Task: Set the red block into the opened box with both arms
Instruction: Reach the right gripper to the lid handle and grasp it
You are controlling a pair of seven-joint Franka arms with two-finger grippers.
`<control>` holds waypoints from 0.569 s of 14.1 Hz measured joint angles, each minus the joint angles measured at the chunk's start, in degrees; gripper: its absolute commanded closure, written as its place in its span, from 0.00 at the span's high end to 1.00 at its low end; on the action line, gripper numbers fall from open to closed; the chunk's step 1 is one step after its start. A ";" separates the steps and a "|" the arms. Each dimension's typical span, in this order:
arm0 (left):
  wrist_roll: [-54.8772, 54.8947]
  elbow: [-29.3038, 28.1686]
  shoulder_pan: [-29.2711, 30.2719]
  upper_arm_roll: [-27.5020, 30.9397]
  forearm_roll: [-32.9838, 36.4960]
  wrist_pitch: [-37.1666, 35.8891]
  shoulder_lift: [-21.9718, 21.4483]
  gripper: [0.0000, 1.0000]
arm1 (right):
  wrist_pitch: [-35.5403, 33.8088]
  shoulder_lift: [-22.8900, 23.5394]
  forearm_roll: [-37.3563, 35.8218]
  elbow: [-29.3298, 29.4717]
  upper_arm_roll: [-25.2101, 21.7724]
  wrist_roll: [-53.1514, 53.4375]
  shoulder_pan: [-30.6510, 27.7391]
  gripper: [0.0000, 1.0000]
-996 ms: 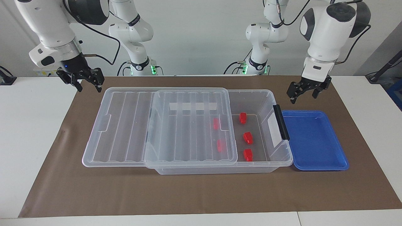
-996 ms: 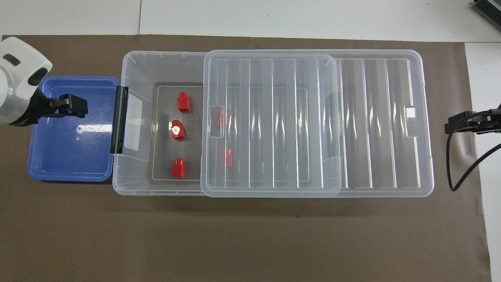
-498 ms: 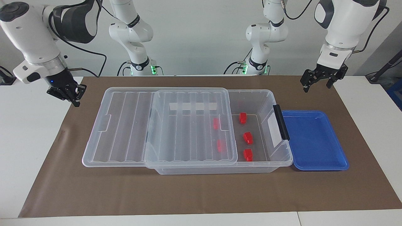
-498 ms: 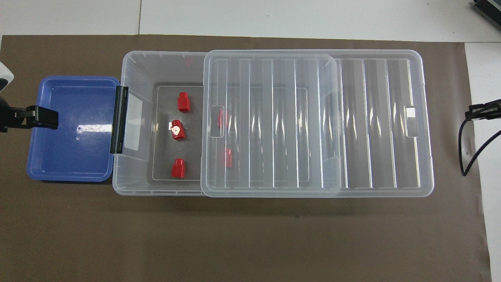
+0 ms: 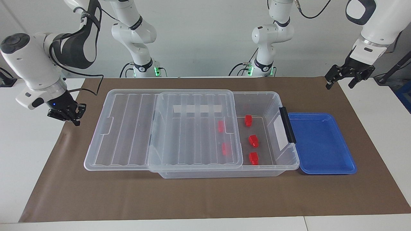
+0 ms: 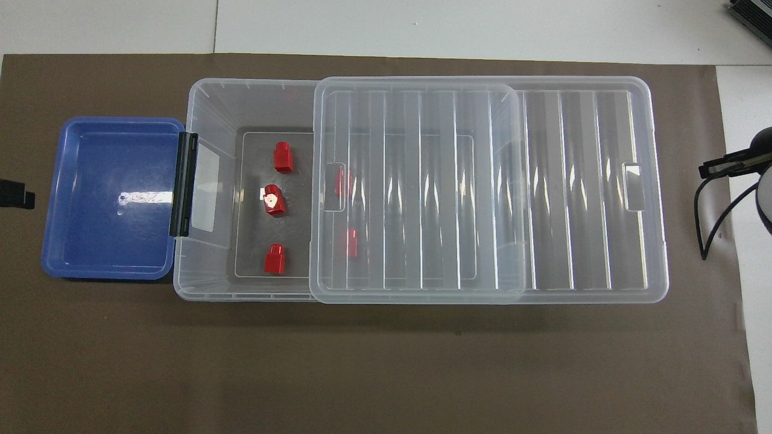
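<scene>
Three red blocks [image 5: 253, 140] [image 6: 274, 200] lie on the floor of the box [image 5: 257, 93] [image 6: 241, 84] in its uncovered end. Two more show dimly under the ribbed clear lid [image 5: 192, 141] [image 6: 422, 193], which is slid toward the right arm's end. My left gripper [image 5: 339, 80] [image 6: 18, 199] hangs open and empty over the mat's corner at the left arm's end, apart from the box. Over the mat's edge at the other end, my right gripper [image 5: 75, 119] [image 6: 721, 167] is well above the table, shut, and holds nothing.
A shallow blue tray [image 5: 321, 144] [image 6: 108, 199] with nothing in it sits against the box's black-handled end. The brown mat [image 5: 205, 195] lies under everything. A black cable [image 6: 702, 235] trails from the right arm.
Only the left arm has drawn outward, away from the box. The left gripper left the blue tray for the mat's corner. The right gripper sank toward the mat's edge and shut.
</scene>
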 measured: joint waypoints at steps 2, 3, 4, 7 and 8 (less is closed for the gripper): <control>-0.23 -2.07 -0.99 -0.85 0.00 2.10 -0.48 1.00 | 0.79 0.82 1.97 -0.28 0.04 -0.04 0.08 0.00; -0.24 -2.76 -1.28 -0.89 0.00 3.02 -0.51 1.00 | 1.89 1.11 2.57 -0.69 0.11 -0.05 0.21 0.00; -0.24 -3.09 -1.33 -0.89 -0.03 3.80 -0.50 1.00 | 3.30 1.34 2.72 -1.40 0.24 -0.05 0.39 0.00; -0.24 -3.17 -1.33 -0.74 -1.34 4.77 -0.50 1.00 | 5.15 1.88 3.11 -3.06 0.65 -0.05 1.12 0.00; -0.24 -3.07 -1.33 -0.72 -1.47 4.80 -0.44 1.00 | 5.15 1.92 3.78 -3.16 0.66 -0.05 1.35 0.00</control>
